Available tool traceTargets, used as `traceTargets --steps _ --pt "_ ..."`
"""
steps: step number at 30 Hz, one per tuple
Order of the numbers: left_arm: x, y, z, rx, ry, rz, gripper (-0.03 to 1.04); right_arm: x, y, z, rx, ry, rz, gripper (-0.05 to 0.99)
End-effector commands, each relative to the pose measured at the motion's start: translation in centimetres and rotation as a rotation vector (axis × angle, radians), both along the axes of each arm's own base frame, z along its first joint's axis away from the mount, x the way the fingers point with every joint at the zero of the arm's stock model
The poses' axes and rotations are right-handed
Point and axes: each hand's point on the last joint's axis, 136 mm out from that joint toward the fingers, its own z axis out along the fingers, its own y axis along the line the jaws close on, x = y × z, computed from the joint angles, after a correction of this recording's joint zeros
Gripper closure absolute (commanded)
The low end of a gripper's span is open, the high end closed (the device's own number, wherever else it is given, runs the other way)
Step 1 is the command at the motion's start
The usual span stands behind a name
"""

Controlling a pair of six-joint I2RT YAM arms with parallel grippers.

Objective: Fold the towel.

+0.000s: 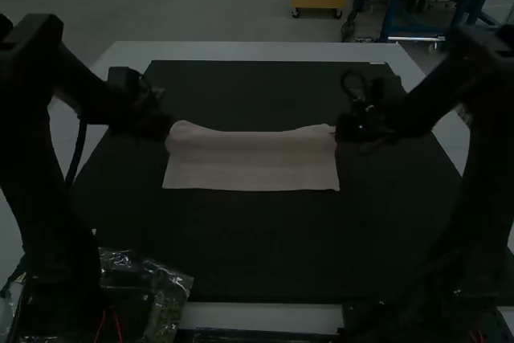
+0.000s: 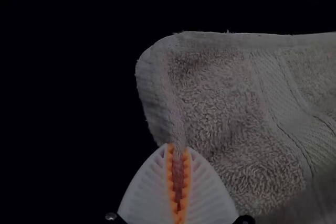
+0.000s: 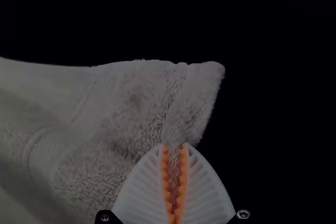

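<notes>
Between the two tools: one towel (image 1: 253,168), pale, lying as a wide band across the dark mat (image 1: 257,238) on the bench (image 1: 257,52), long axis running from tool to tool. Left tool (image 2: 177,149): closed on the towel's edge, just beside a corner. Right tool (image 3: 174,149): likewise pinching the edge, beside the opposite corner. Nearer arm: neither; left arm (image 1: 48,158) and right arm (image 1: 482,158) have one end each. Bulk of cloth: between the tools and to their near side, far edge dipping slightly. Layers: cannot be told. Next move, as judged: both tools together, square to the long axis, lest one corner lag and skew the fold.
</notes>
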Motion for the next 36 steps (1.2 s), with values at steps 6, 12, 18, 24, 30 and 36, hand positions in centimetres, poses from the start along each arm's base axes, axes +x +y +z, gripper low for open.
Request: traceTargets --steps 6,12,18,24,30,36 --pt "-1.9 1.1 1.3 0.049 0.007 0.01 0.99 -1.5 -1.1 2.1 -0.008 -0.015 0.007 0.96" --pt "-2.9 0.9 2.0 0.07 0.018 -0.012 0.99 -2.7 -1.0 2.6 -0.014 -0.001 0.031 0.96" --pt "-4.5 0.9 1.8 0.09 0.064 -0.028 0.99 -4.2 -1.1 2.6 -0.016 0.024 0.045 0.96" --pt "-5.7 1.0 1.5 0.098 0.097 -0.028 0.99 -6.2 -1.3 1.2 -0.029 0.074 0.056 0.96" --pt "-7.4 1.1 0.7 0.116 0.125 -0.028 0.99 -7.9 -1.5 0.5 -0.031 0.102 0.057 0.96" --pt "-9.1 1.2 -0.3 0.141 0.153 -0.044 0.99 -9.3 -1.8 -0.3 -0.03 0.127 0.061 0.96"
